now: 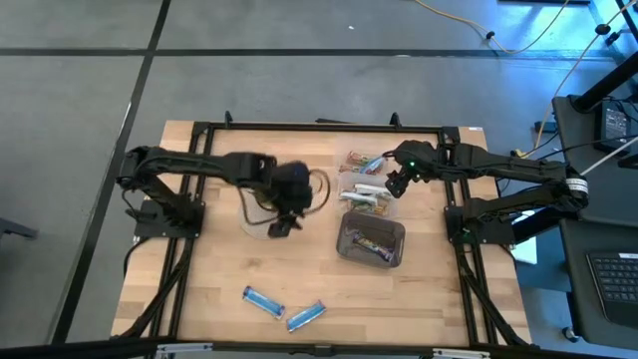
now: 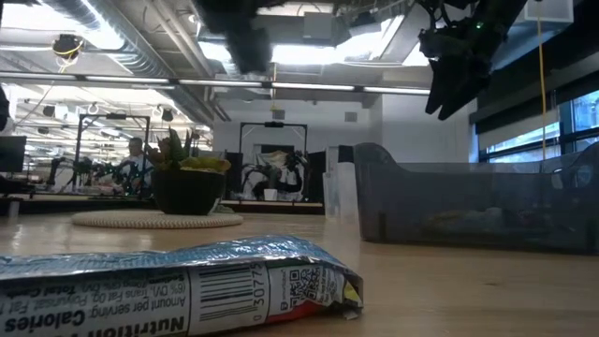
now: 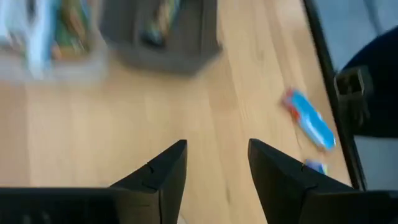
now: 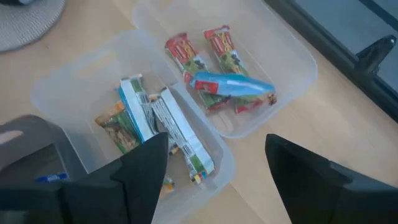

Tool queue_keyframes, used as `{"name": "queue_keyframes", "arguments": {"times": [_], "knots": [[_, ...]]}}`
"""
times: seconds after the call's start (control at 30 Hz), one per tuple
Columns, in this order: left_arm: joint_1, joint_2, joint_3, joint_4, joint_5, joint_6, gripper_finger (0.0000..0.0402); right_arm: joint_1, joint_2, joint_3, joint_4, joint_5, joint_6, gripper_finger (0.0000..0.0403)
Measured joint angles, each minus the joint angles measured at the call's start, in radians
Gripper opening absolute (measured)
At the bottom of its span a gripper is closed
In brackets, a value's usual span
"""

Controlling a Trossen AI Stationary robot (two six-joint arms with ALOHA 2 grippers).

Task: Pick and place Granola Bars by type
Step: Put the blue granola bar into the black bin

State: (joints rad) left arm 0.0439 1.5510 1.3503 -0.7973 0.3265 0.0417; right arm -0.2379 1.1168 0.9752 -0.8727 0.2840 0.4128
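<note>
Left gripper fingers released, empty; steer toward blue wrapped bars near tabletop front edge. Right gripper fingers spread, empty, over clear bins.

Two blue bars on table; three bins; perhaps seven bars inside.
</note>
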Motion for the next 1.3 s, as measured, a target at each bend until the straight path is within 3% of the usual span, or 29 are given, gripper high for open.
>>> {"name": "queue_keyframes", "arguments": {"times": [0.13, 0.33, 0.67, 0.8, 1.03, 1.3], "knots": [[-0.117, -0.002, -0.001, -0.114, -0.123, -0.110, 0.0163, 0.009, 0.000, 0.000, 0.032, 0.000, -0.023, 0.0272], [-0.299, -0.001, -0.052, -0.115, -0.252, -0.243, 0.0162, 0.024, 0.000, 0.000, 0.047, 0.000, -0.025, 0.0272], [-0.485, -0.002, -0.211, -0.085, -0.319, -0.476, 0.0166, 0.026, 0.000, 0.000, 0.083, 0.002, 0.017, 0.0272], [-0.539, -0.002, -0.280, -0.048, -0.292, -0.530, 0.0166, 0.026, 0.000, 0.000, 0.093, 0.003, 0.074, 0.0272], [-0.620, -0.001, -0.371, 0.076, -0.307, -0.537, 0.0167, 0.026, 0.000, 0.000, 0.132, 0.009, 0.108, 0.0272], [-0.691, 0.003, -0.378, 0.219, -0.323, -0.466, 0.0167, 0.026, 0.000, 0.000, 0.152, 0.010, 0.140, 0.0272]]}}
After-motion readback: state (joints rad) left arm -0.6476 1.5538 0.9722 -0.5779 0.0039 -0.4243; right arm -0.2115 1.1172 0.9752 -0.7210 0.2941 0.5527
